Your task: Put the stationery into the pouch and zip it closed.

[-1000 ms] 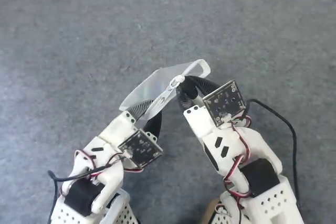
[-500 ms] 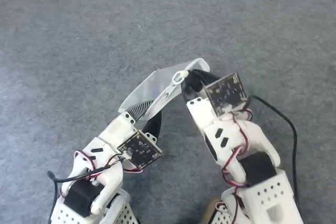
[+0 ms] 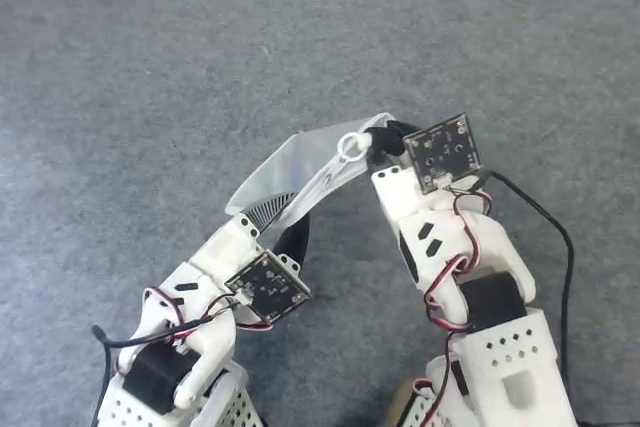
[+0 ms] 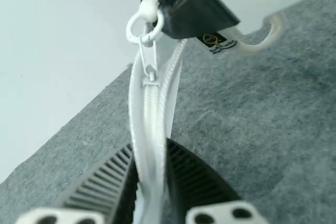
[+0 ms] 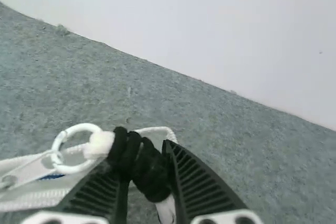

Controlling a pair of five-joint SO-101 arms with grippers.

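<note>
Zipping, seemingly nearly done. Holding the translucent pouch (image 3: 285, 169) aloft, one end clamped in the left gripper (image 3: 278, 217), the black cord (image 5: 137, 161) on its zip ring (image 5: 79, 126) pinched in the right gripper (image 5: 144, 153). Next, likely: pull steadily along the pouch, clamp kept tight.

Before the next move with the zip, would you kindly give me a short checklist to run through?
1. Grip of left claw on the translucent white plastic pouch: ok.
2. Grip of right claw on the black knotted cord at the white zip ring: ok.
3. White zip teeth meshed from left claw to the small white slider: ok.
4. Stationery inside: cannot tell.
5. Zip closed to its very end: cannot tell.
</note>
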